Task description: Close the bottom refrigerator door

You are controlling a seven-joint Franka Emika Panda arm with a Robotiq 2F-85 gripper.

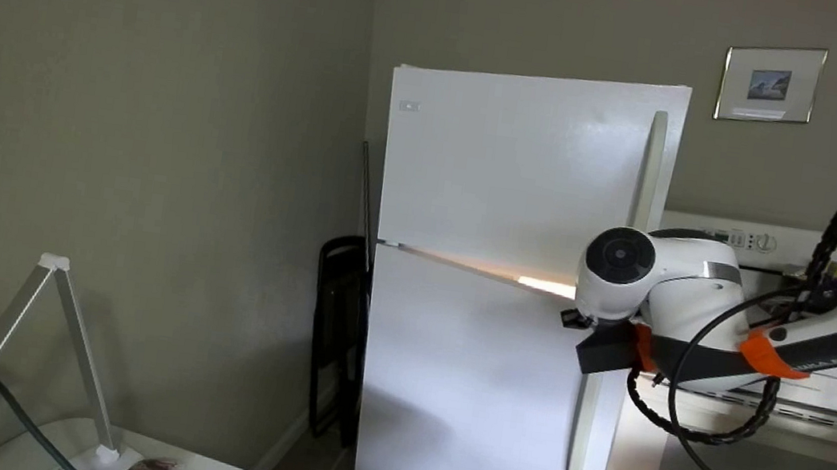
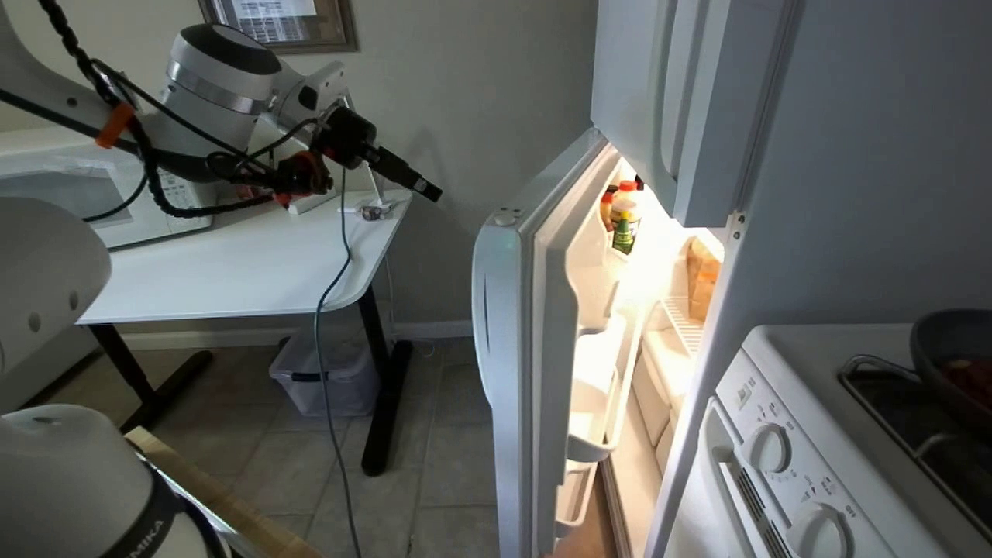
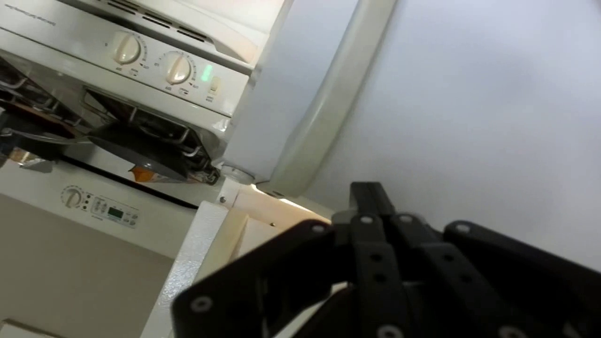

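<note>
The bottom refrigerator door, a tall white panel, stands partly open in both exterior views (image 1: 479, 389) (image 2: 511, 387). Light shows through the gap at its top edge. Its long white vertical handle (image 1: 581, 442) is on the free-edge side; it also shows in the wrist view (image 3: 333, 103). My gripper is shut and empty, its black fingertips together (image 3: 371, 188). In an exterior view the fingertips (image 2: 430, 190) point at the door's outer face near its top, with a gap between. In the wrist view the door face (image 3: 479, 112) lies ahead of the fingertips, beside the handle.
The upper freezer door (image 1: 516, 167) is closed. Lit shelves and bottles (image 2: 624, 221) show inside the fridge. A white stove (image 2: 783, 465) with a dark pan (image 2: 957, 364) stands beside the fridge. A white table (image 2: 263, 271) with a microwave (image 2: 85, 186) stands behind the arm.
</note>
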